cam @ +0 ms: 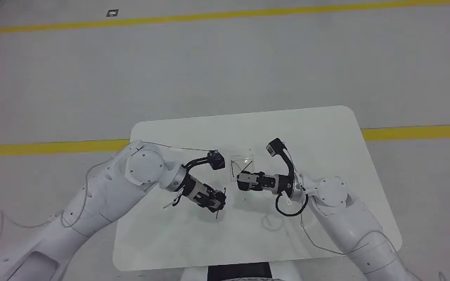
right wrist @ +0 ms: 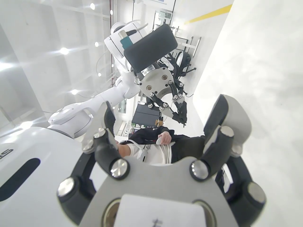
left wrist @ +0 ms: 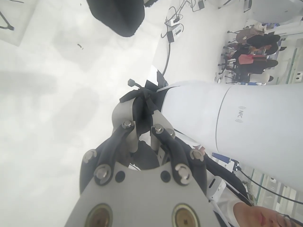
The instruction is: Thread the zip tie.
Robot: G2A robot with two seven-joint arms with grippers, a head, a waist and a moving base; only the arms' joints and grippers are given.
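mid-frame in top view, over white table (cam: 316,133): left gripper (left wrist: 140,100) clenched on black zip tie (left wrist: 134,85); to its right, right gripper (right wrist: 165,102) released, jaws wide apart.

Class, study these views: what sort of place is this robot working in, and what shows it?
Probably a robotics lab or test hall: yellow tape lines on the grey floor, a white rounded table standing alone, and black cables with a white power adapter trailing across the floor.
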